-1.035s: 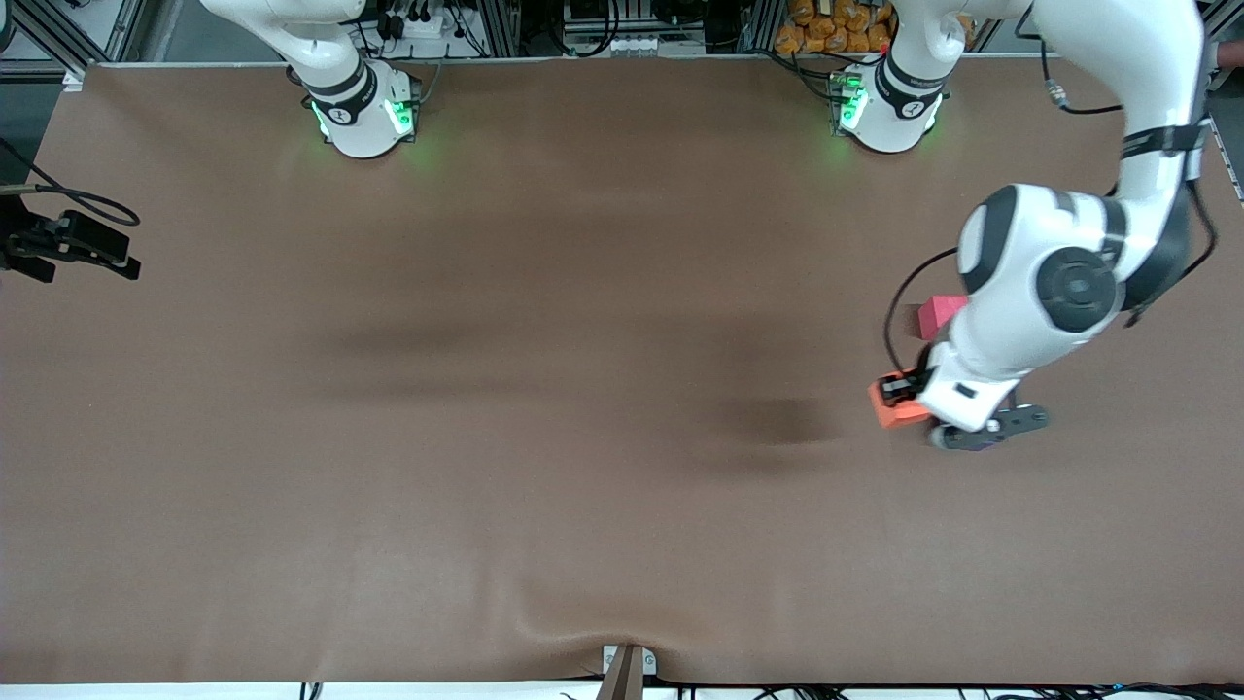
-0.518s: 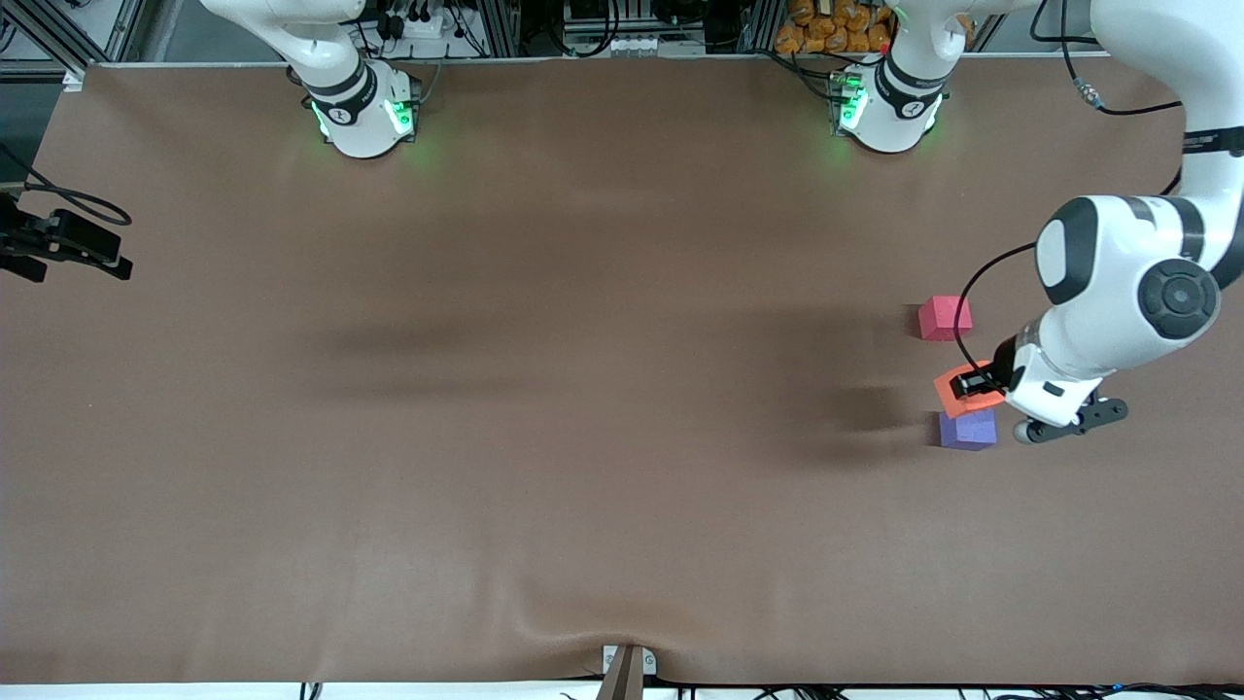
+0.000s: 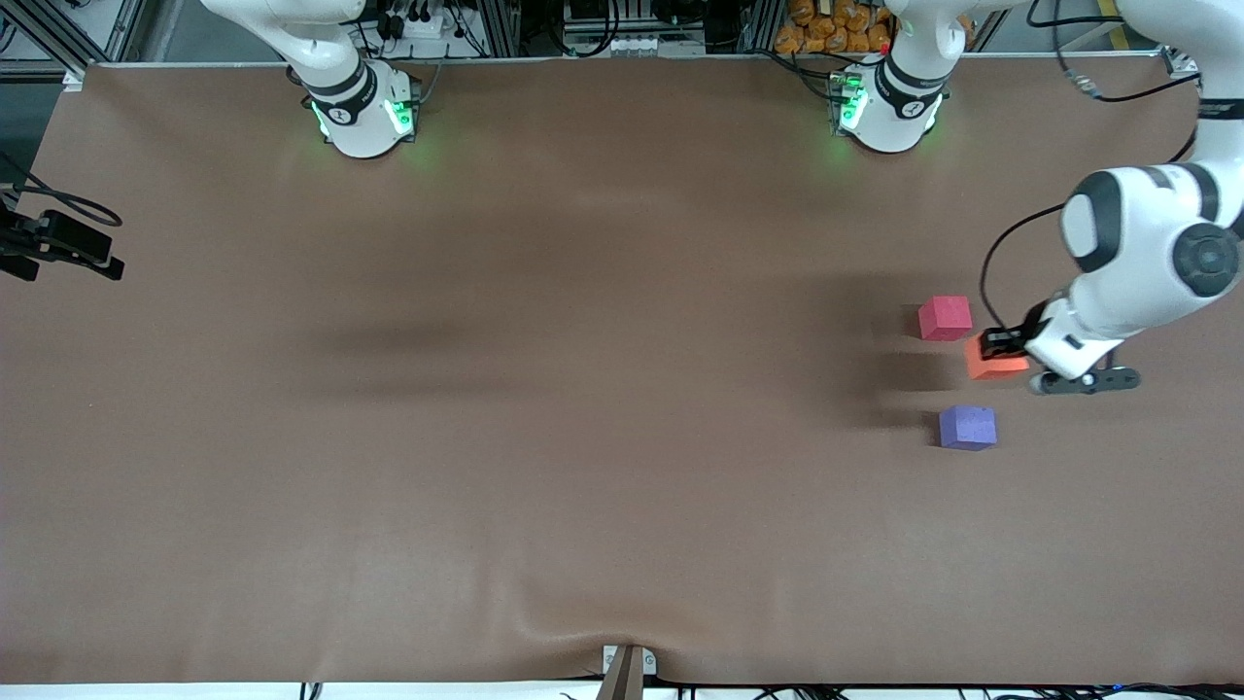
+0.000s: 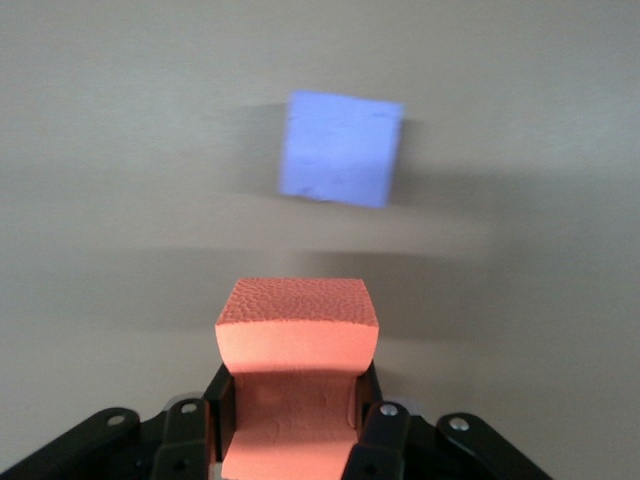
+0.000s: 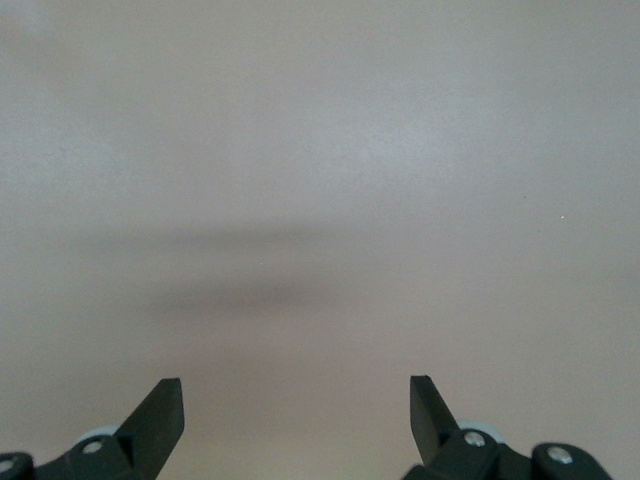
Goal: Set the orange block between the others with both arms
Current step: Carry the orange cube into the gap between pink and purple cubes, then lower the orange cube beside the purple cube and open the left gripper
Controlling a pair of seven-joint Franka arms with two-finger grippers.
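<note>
The orange block [image 3: 995,363] is pinched in my left gripper [image 3: 1001,346], which is shut on it above the table. It hangs over the gap between the others, slightly toward the left arm's end of them. The pink-red cube [image 3: 945,318] rests farther from the front camera and the purple-blue cube [image 3: 967,428] nearer. In the left wrist view the orange block [image 4: 296,325] fills my left gripper [image 4: 295,415], with the purple-blue cube [image 4: 340,150] on the table ahead. My right gripper [image 5: 296,395] is open over bare table, holding nothing, and that arm waits.
The brown table cover [image 3: 544,389] is wrinkled at its front edge [image 3: 583,632]. Both arm bases [image 3: 364,112] [image 3: 884,107] glow green on the sides that face each other.
My left gripper has carried the orange block from beside the purple-blue cube toward the left arm's end and closer to the pink-red cube. The purple-blue cube is now uncovered.
</note>
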